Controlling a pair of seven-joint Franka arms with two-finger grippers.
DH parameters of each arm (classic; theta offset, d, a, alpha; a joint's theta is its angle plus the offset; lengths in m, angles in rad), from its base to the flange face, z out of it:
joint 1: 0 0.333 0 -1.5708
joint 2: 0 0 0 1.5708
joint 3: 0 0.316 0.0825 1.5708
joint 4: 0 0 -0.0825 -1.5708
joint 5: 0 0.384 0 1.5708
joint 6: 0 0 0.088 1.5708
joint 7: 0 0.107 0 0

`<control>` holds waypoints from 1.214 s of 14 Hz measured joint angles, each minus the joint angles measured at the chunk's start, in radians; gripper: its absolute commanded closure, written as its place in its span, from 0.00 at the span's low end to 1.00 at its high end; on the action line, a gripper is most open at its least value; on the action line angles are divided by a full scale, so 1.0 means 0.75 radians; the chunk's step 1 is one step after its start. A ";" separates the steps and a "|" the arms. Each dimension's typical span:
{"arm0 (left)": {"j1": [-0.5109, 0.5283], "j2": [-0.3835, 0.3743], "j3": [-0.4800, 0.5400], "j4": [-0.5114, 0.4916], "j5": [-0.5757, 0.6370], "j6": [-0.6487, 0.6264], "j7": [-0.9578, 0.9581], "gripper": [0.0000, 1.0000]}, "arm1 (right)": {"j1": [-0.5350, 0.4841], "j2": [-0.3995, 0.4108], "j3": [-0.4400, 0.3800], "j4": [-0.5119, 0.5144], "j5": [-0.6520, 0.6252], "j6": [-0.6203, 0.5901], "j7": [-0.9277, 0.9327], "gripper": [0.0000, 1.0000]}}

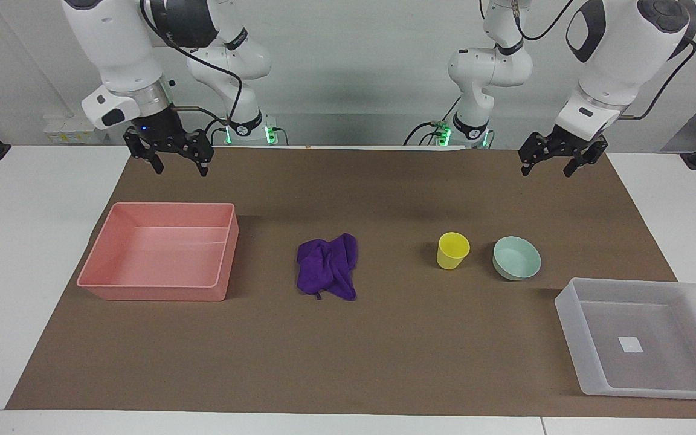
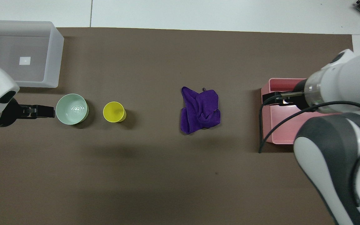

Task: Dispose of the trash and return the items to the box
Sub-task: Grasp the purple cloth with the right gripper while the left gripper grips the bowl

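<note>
Both grippers hang empty with fingers spread: the right gripper (image 1: 177, 162) up by the pink tray (image 1: 142, 289), and the left gripper (image 1: 554, 161) up by the mint bowl at the left arm's end. Mid-mat lies the purple rag (image 1: 327, 266), with the yellow cup (image 1: 452, 251) and mint bowl (image 1: 516, 258) beside it. Over at the desk's corner farthest from the robots, at the left arm's end, sits the translucent box (image 1: 571, 314).

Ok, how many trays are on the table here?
2. The pink rectangular plastic tray sits toward the right arm's end; the translucent whitish-grey plastic tray sits toward the left arm's end, farther from the robots. Both hold nothing; none looks hidden.
</note>
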 measured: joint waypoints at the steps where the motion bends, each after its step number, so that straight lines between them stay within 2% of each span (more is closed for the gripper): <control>1: 0.023 -0.003 0.001 -0.054 0.000 0.073 0.002 0.00 | 0.040 0.040 0.001 -0.017 0.000 0.071 0.036 0.00; 4: 0.071 0.015 0.002 -0.182 0.000 0.256 0.006 0.00 | 0.151 0.193 0.003 -0.031 0.001 0.254 0.146 0.00; 8: 0.084 0.088 -0.004 -0.301 0.000 0.377 0.008 0.00 | 0.253 0.367 0.003 -0.038 0.001 0.443 0.215 0.00; 12: 0.089 0.193 -0.001 -0.345 0.000 0.544 -0.024 0.00 | 0.293 0.480 0.008 -0.049 0.003 0.613 0.216 0.00; 15: 0.093 0.269 0.000 -0.349 0.000 0.643 -0.120 0.00 | 0.299 0.543 0.008 -0.054 0.003 0.646 0.204 0.00; 17: 0.101 0.320 -0.001 -0.350 -0.008 0.724 -0.179 0.00 | 0.299 0.558 0.008 -0.083 0.003 0.700 0.182 0.39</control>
